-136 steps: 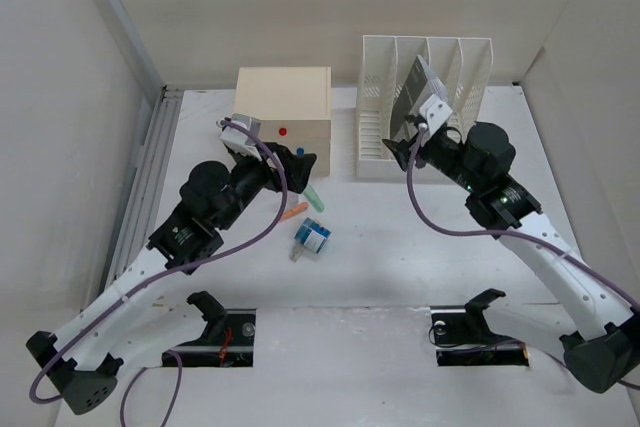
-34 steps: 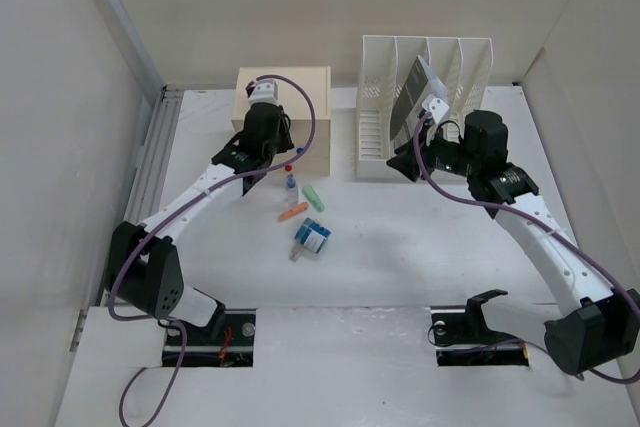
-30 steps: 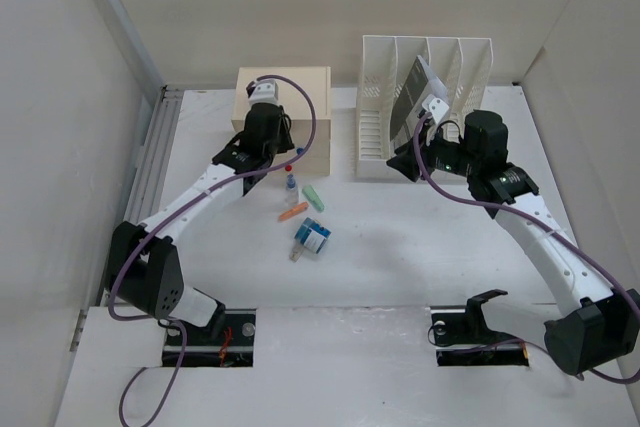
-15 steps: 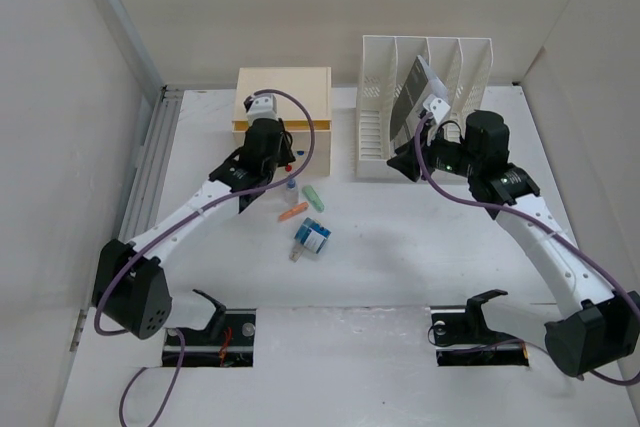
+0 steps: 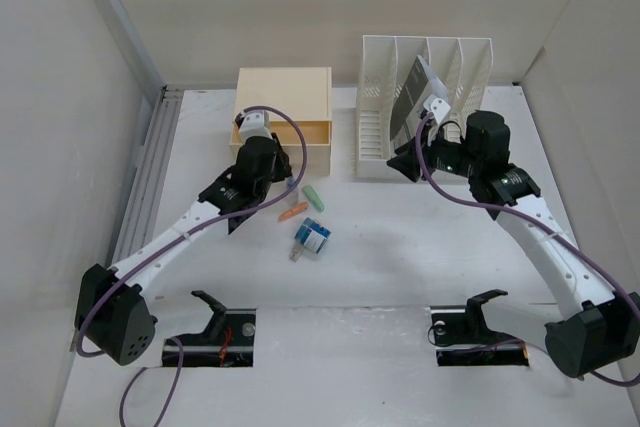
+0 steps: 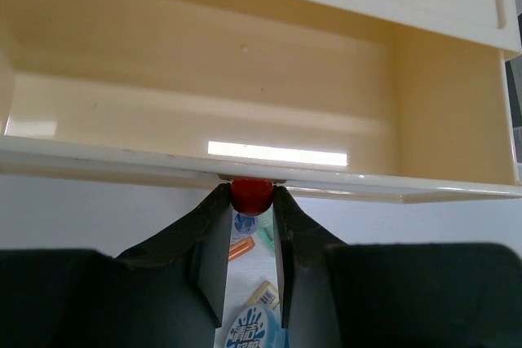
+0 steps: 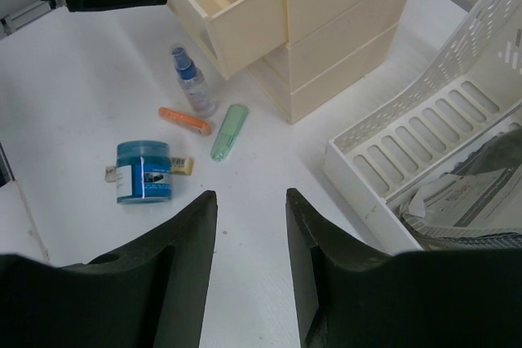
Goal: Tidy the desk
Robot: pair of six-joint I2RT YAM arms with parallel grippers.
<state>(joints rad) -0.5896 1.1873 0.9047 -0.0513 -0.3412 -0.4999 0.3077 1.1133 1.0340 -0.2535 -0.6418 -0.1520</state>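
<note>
On the white desk [image 5: 420, 247] stands a cream three-drawer box [image 5: 283, 97] with its top drawer [image 6: 245, 112] pulled out and nothing inside it. My left gripper [image 6: 251, 199] is shut on that drawer's red knob [image 6: 251, 193]; from above, the left gripper [image 5: 274, 161] sits at the drawer front. In front of the box lie a small spray bottle [image 7: 193, 83], an orange marker [image 7: 184, 120], a green tube [image 5: 315, 194], a blue jar [image 5: 314, 237] and a small yellow eraser [image 7: 181, 166]. My right gripper [image 7: 250, 201] hangs open over bare desk, holding nothing.
A white slotted file rack [image 5: 425, 97] stands at the back right with papers [image 7: 465, 193] in it, close to my right gripper [image 5: 402, 161]. Walls enclose the desk on the left, back and right.
My left arm has drawn back toward the near edge with the red knob in its grip, and the top drawer has slid out. The right arm has moved down a little, its gripper now less wide open.
</note>
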